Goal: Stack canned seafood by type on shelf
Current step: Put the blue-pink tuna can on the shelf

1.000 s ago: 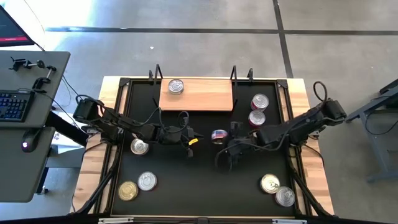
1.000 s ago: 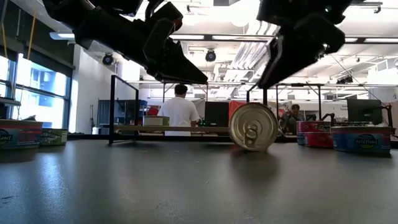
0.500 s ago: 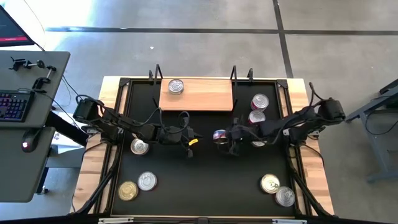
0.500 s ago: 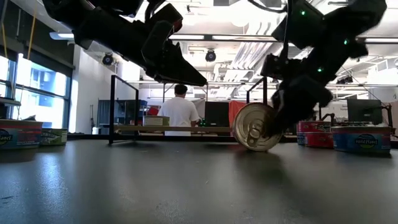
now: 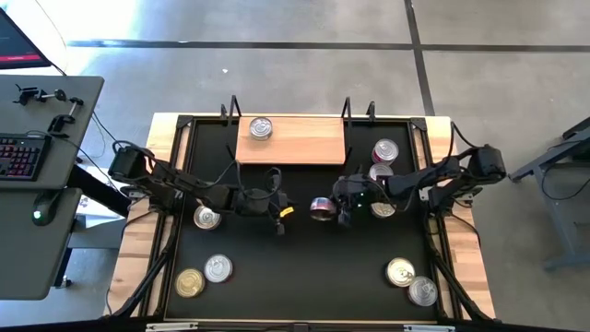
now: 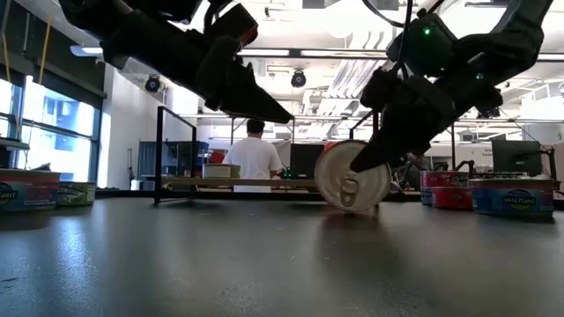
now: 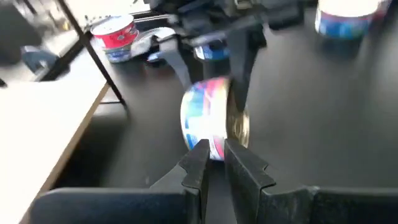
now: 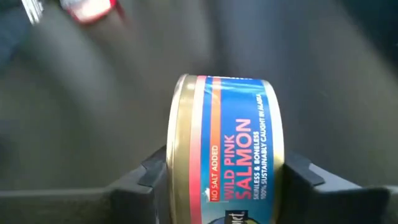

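- I see the right gripper (image 8: 217,180) clamped on a blue-labelled round salmon tin (image 8: 225,149) standing on edge, mid-table.
- Left gripper (image 7: 213,163) fingers together, just beside it.

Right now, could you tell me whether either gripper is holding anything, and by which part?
The right gripper has a salmon can, standing on edge, between its fingers, one at each flat end; a firm grip cannot be told. The left gripper is shut and empty.
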Available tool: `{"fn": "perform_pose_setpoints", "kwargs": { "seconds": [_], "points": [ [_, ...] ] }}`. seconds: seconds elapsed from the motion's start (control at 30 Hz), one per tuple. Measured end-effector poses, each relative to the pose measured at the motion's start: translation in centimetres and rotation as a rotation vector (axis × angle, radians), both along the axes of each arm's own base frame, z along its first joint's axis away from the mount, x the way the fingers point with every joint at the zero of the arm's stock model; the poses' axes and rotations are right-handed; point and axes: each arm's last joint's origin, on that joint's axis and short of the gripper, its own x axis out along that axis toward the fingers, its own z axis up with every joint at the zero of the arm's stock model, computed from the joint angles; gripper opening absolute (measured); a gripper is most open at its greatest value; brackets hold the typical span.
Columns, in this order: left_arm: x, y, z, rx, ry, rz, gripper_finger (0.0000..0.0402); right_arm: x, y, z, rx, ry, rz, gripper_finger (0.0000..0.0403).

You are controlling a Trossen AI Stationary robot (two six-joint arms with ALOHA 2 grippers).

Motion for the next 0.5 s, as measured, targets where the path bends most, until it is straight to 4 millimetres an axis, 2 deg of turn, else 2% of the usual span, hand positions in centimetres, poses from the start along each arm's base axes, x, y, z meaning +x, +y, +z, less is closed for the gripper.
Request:
{"fn": "perform_pose_setpoints", "kwargs": {
  "seconds": [0.17,0.27,0.4,0.5],
  "points": [
    [-1.8,-1.7,2.7,0.249,-0.026,0.121,0.0039,1.0,-0.2,1.5,0.073,-0.137,-0.050,0.0173],
    [-3.4,-2.8,4.6,0.349,-0.046,0.187,0.0039,2.4,-0.6,3.3,0.084,-0.197,-0.065,0.0173],
    [-5.4,-3.9,6.8,0.362,-0.086,0.186,0.0039,5.3,-1.8,5.7,0.072,-0.223,-0.093,0.0173],
    [-6.5,-4.6,7.6,0.320,-0.102,0.167,0.0039,7.9,-3.9,6.8,0.041,-0.200,-0.108,0.0173]
  ]
}}
